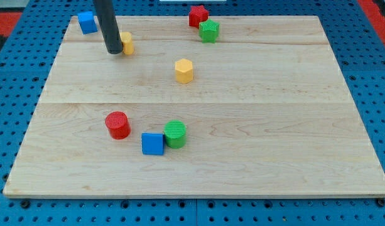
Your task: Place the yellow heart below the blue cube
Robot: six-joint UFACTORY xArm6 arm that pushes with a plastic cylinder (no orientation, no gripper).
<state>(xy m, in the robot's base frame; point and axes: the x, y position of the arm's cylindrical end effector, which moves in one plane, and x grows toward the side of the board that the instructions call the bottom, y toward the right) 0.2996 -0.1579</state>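
Observation:
The yellow heart lies near the view's top left, partly hidden behind my rod. My tip rests on the board touching the heart's left side. A blue cube sits at the lower middle, touching a green cylinder on its right. A second blue block lies at the top left corner, left of my rod.
A red cylinder stands left of the lower blue cube. A yellow hexagonal block is in the upper middle. A red star block and a green star block touch at the top. The wooden board ends on blue pegboard.

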